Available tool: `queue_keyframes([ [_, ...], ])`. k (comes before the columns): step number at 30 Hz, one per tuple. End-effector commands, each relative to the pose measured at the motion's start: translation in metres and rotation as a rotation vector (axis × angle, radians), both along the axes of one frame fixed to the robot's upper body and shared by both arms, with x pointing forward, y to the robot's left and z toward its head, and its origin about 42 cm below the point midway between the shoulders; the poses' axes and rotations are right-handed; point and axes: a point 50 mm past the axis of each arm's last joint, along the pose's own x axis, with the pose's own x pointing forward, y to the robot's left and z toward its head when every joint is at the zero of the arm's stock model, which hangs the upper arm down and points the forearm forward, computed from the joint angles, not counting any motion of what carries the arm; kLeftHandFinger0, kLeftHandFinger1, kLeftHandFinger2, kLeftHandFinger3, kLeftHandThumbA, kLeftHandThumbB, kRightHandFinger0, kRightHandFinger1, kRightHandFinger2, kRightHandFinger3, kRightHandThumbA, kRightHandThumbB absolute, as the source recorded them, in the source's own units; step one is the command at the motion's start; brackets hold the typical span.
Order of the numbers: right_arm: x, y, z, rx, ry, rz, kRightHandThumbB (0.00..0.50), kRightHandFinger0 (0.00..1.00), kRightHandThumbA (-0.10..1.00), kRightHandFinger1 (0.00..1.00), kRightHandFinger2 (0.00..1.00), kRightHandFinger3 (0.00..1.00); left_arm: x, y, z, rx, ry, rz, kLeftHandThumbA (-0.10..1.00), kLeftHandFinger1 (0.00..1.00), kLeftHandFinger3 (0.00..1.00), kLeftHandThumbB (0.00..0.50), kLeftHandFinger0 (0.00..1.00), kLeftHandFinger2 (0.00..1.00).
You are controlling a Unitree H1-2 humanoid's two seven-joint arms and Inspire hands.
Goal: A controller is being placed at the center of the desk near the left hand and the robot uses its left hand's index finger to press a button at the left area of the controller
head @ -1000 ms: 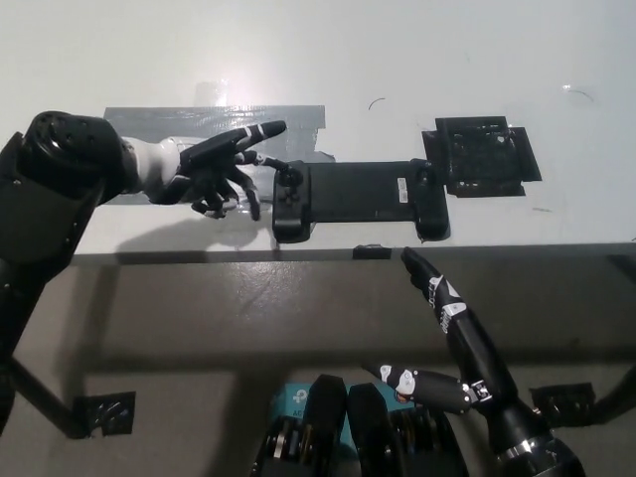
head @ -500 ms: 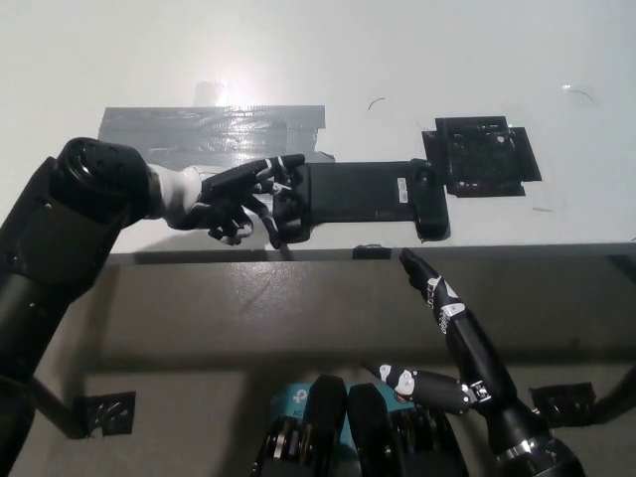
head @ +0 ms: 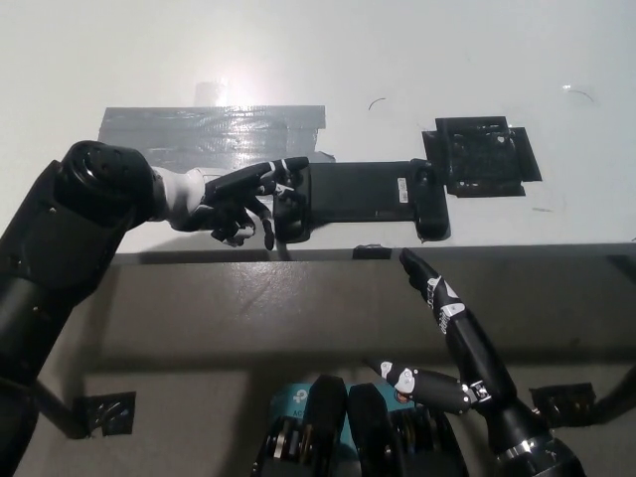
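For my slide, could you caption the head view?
Left hand points a finger onto the controller's left end; right hand idles below.

Lighting bright but uneven from above; image sharp overall.
A glare spot burns out the desk (head: 417, 60) surface just above the grey tape patch (head: 214, 134), whose foil-like face throws back patchy reflections. The left hand (head: 234, 199) casts a narrow, soft shadow along the desk's front edge. Below that edge the scene falls to dim grey-brown. Dark items, including the controller (head: 358, 194), lose surface detail; its buttons are probably unreadable. No evident motion blur.
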Motion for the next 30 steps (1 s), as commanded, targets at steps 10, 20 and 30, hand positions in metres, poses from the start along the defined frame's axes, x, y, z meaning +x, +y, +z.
queue_keyframes([
  [10, 0.003, 0.002, 0.012, -0.013, -0.043, 0.016, 0.202, 1.00, 0.79, 1.00, 1.00, 1.00, 0.008, 0.020, 0.028, -0.012, -0.052, 0.061, 1.00, 0.00, 1.00, 0.415, 0.00, 0.30],
  [20, 0.001, 0.003, 0.011, -0.002, -0.031, 0.017, 0.207, 1.00, 0.78, 1.00, 1.00, 1.00, 0.005, 0.022, 0.018, -0.030, -0.028, 0.067, 1.00, 0.03, 1.00, 0.432, 0.00, 0.37],
  [30, 0.000, 0.003, 0.009, 0.003, -0.032, 0.019, 0.195, 1.00, 0.75, 1.00, 1.00, 1.00, 0.003, 0.025, 0.011, -0.035, -0.015, 0.059, 1.00, 0.02, 1.00, 0.422, 0.00, 0.35],
])
